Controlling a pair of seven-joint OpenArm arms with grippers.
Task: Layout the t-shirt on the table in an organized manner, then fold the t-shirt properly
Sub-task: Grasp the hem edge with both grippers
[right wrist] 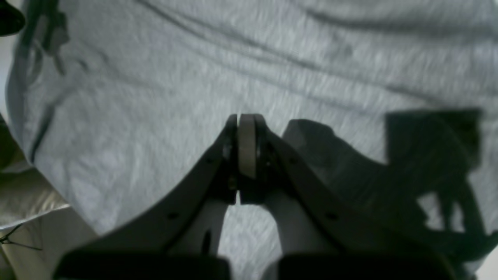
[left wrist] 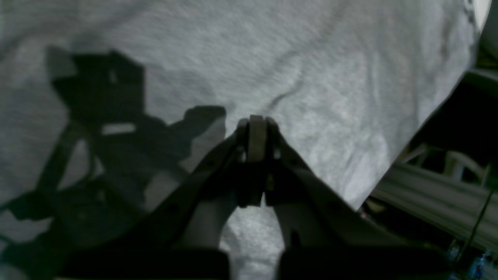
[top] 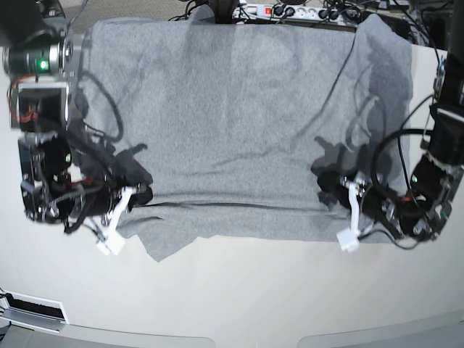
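Closest to the base camera, bare off-white table (top: 232, 297) runs along the near edge. Beyond it the heather-grey t-shirt (top: 239, 123) lies spread wide, reaching to the far edge, its lower part folded up with a crease across. Both claws are clenched shut, holding nothing: the left gripper (left wrist: 256, 120) hovers at the shirt's right side, the right gripper (right wrist: 245, 116) at its left side.

T-shirt (top: 239, 123) spread on the surface (top: 232, 297); left pincer (top: 346, 190) and right pincer (top: 134, 196) apparently at its near corners.
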